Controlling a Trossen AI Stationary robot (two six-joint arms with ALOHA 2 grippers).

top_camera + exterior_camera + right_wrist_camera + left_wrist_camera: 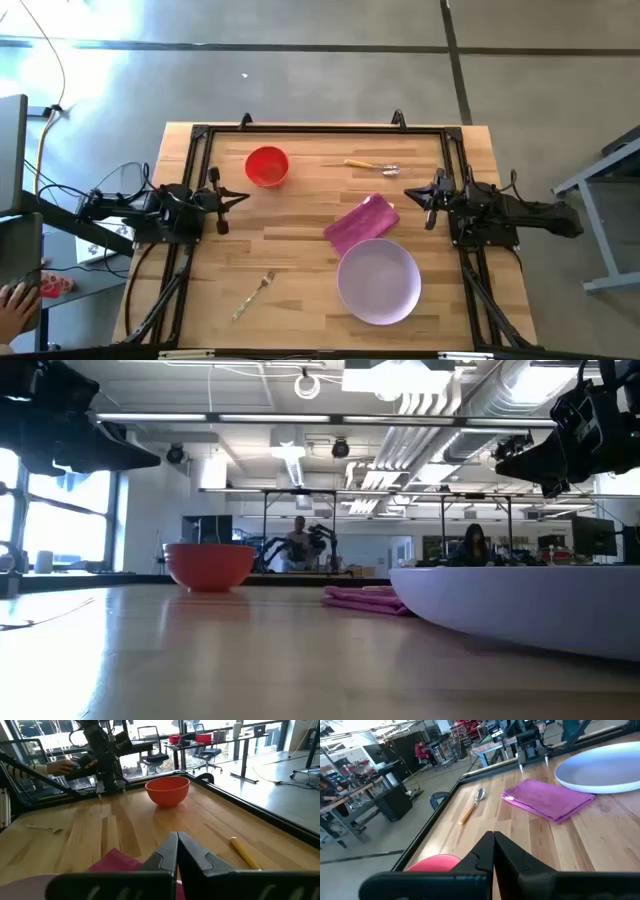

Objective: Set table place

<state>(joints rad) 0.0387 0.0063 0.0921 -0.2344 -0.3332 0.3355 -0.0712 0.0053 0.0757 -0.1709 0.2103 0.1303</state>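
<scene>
On the light-wood plank surface (300, 250) the lavender round plate (378, 281), magenta cloth napkin (361, 223) and red bowl (267, 166) are left scattered between both empty, closed jaws, evidently unarranged.

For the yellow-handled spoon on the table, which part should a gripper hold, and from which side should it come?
Probably the yellow handle, from straight above. The spoon lies flat on the table, apart from the napkin and bowl, its handle toward the bowl. Fingers should close across the handle's width. The right gripper waits nearest.
</scene>
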